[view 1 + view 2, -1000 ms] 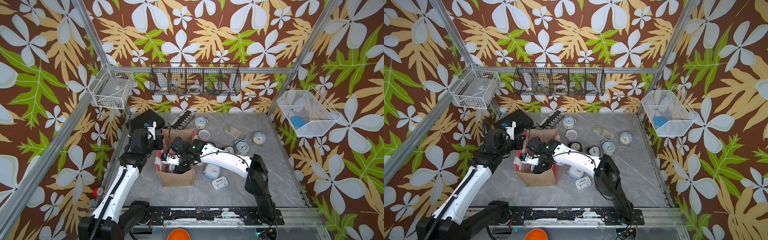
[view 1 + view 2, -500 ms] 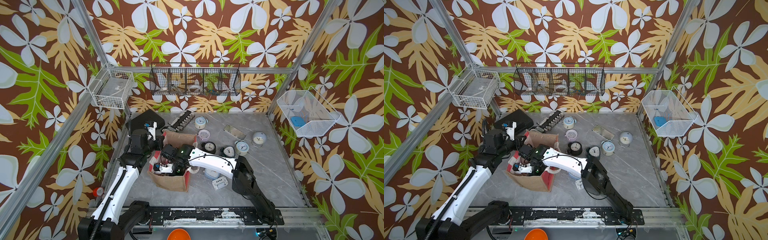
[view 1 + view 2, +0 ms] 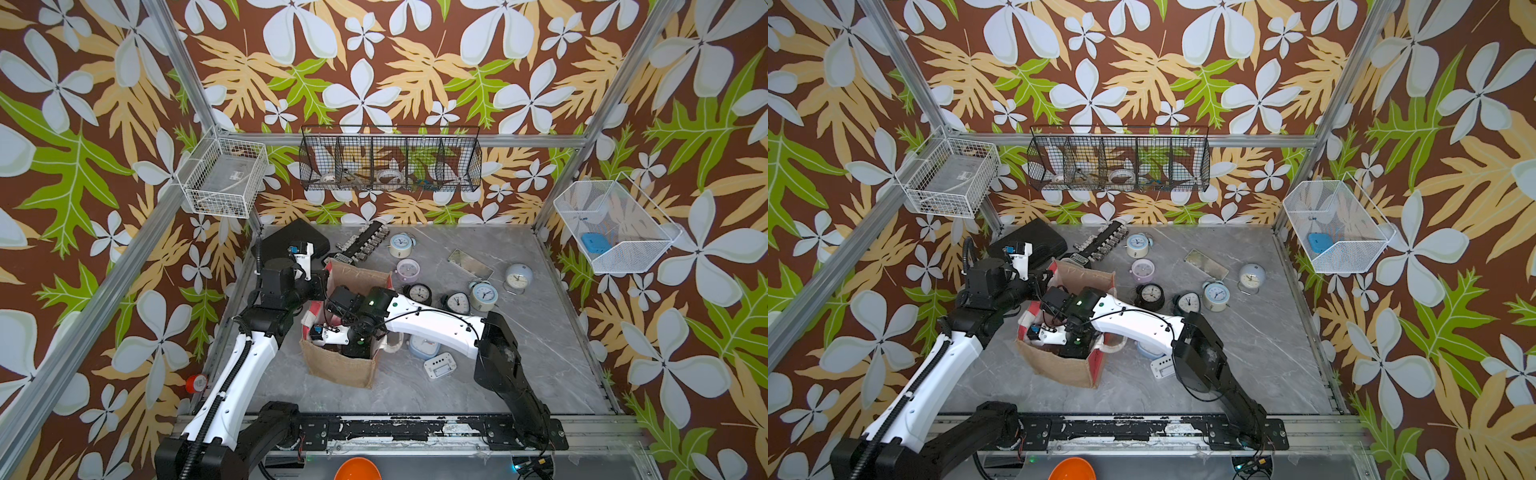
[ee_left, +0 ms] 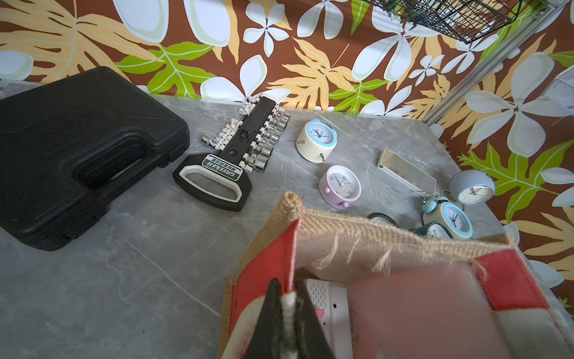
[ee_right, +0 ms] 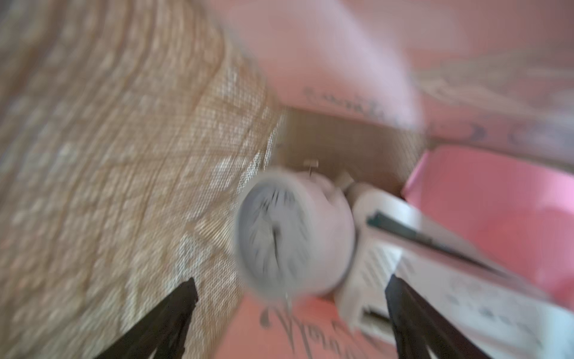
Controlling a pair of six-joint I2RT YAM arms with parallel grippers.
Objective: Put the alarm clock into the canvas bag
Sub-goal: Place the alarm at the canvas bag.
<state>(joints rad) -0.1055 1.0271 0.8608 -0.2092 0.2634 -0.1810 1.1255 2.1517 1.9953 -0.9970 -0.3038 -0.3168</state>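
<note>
**Right wrist view, inside the canvas bag point(image 3: 338, 365).** The alarm clock point(image 5: 279, 236), blurred, sits within the bag beside a white boxy item point(image 5: 403, 264). The right gripper point(image 5: 291, 283) has its jaws spread wide, clear of the clock. The left gripper point(image 4: 287, 286) is clamped on the bag's rim. The clock is probably light, rigid and smooth-shelled, with a fragile face, so it is best clasped across its round body.

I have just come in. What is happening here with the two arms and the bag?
The left claw is shut on the rim of the canvas bag, holding it open. The right claw is down inside the bag with its jaws wide apart. A pale alarm clock sits in front of them, not gripped, beside a white boxy item. Several other clocks are on the table.
</note>
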